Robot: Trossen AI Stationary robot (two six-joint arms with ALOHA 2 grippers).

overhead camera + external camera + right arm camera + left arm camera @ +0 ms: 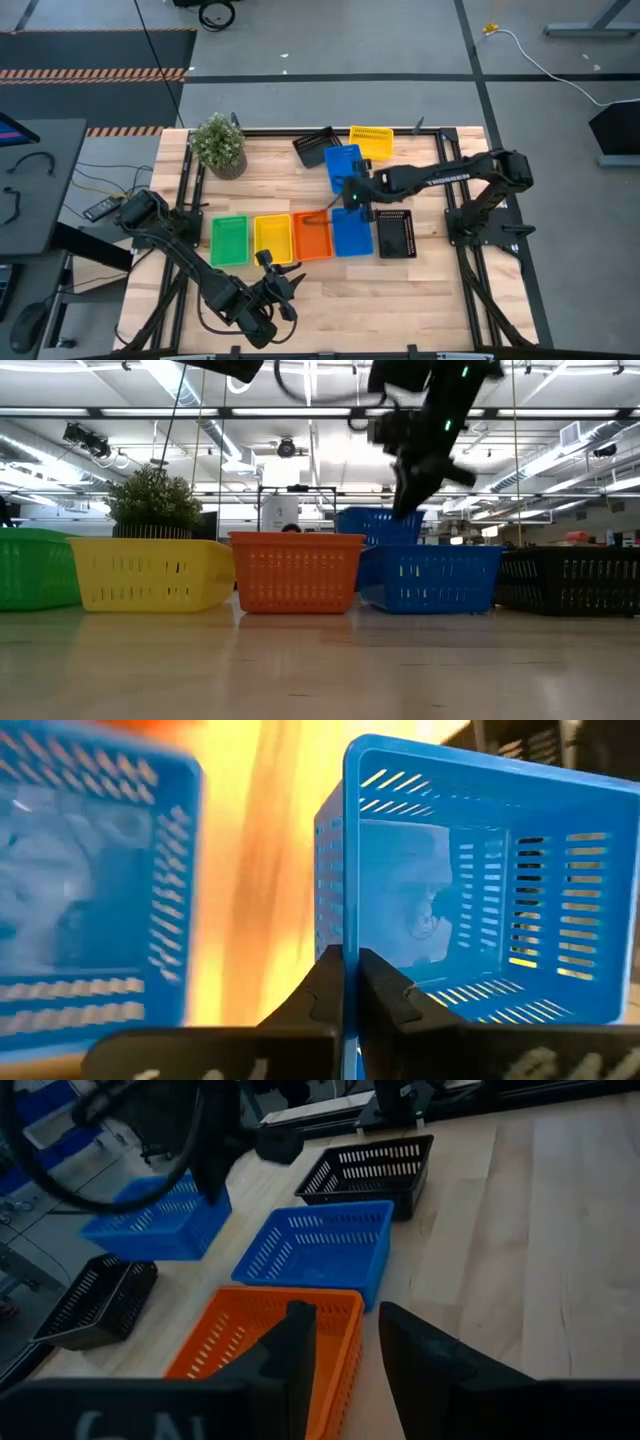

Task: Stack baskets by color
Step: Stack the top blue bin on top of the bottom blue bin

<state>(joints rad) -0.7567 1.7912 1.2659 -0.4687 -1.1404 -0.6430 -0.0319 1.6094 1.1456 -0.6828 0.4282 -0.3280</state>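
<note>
The right gripper point(350, 982) is pinching the rear blue basket's point(480, 890) wall; it should lift level toward the front blue basket point(351, 231).

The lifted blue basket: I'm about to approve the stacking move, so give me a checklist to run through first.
1. Right gripper shut on the blue basket's wall: ok.
2. Held basket is off the table, as the low view shows: ok.
3. Target, the second blue basket in the row, holds nothing: ok.
4. Held basket level: ok.
5. Left gripper out of the path, near the table's front edge: ok.
6. Grip firm enough for the carry: cannot tell.
</note>
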